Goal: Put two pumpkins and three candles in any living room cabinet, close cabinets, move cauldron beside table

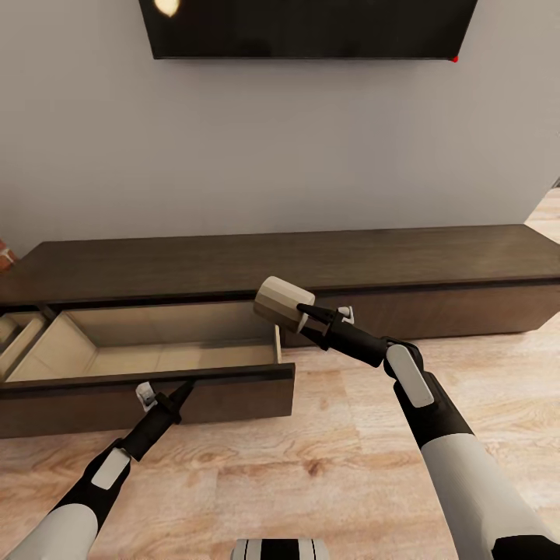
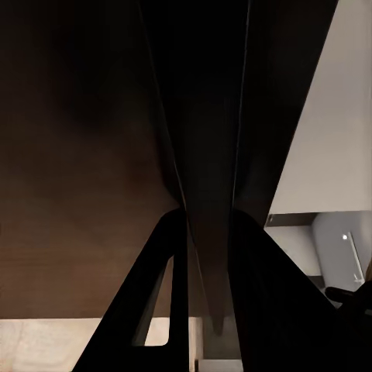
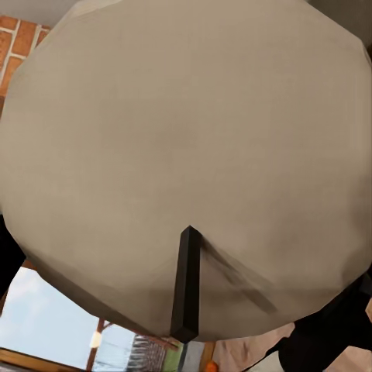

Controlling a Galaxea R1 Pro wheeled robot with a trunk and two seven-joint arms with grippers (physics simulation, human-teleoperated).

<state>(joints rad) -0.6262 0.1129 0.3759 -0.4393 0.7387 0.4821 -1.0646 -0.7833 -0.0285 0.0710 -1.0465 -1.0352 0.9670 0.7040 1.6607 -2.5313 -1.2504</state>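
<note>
The cabinet (image 1: 327, 260) is a long, low dark-brown unit along the wall. One wide drawer (image 1: 155, 350) is pulled out, showing a bare pale wood interior. My left gripper (image 1: 189, 384) sits at the top edge of the drawer front (image 1: 155, 400); in the left wrist view its fingers (image 2: 159, 298) pinch that thin dark panel (image 2: 209, 256). My right gripper (image 1: 300, 311) is shut on a candle (image 1: 281, 303), a stubby grey-beige cylinder held tilted above the drawer's right end. The candle (image 3: 186, 139) sits close in the right wrist view, with one finger (image 3: 186, 287) across it.
A dark TV screen (image 1: 311, 27) hangs on the grey wall above the unit. Another pulled-out drawer (image 1: 15, 334) shows at the far left edge. Light wood floor (image 1: 327, 467) lies in front of the unit, beside my arms.
</note>
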